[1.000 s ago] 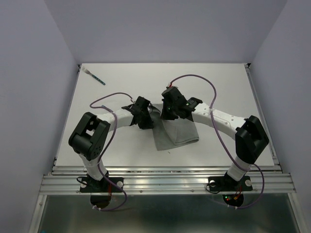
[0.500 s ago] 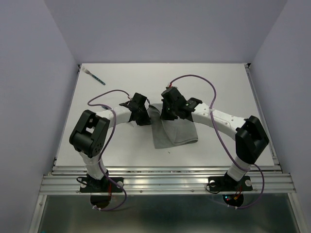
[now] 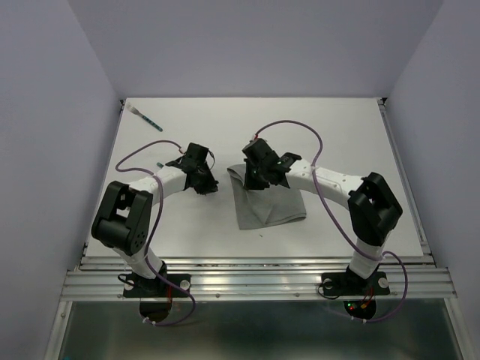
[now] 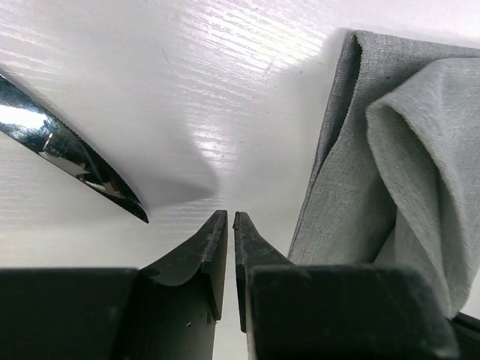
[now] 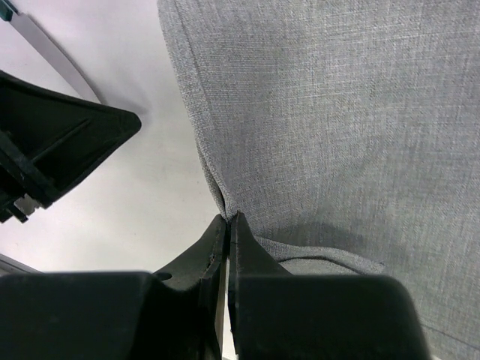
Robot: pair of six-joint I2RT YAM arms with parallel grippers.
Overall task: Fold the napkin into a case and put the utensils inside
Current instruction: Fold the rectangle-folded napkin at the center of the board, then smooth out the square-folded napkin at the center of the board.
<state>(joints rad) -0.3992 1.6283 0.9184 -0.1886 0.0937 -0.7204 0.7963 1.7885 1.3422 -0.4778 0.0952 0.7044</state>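
The grey napkin lies folded in the middle of the table, its left layers loose and raised. My right gripper is shut on the fold at the napkin's upper left edge. My left gripper sits on the table left of the napkin, not touching it. Its jaws are almost together with nothing between them. A serrated knife blade lies just ahead and left of the left gripper. A second utensil with a teal handle lies at the far left back corner.
The white table ends at a metal rail along the near edge. Grey walls close in on the left, right and back. Purple cables loop above both arms.
My left arm has pulled left, away from the napkin's edge and toward the knife. My right gripper has shifted slightly down, still holding the cloth.
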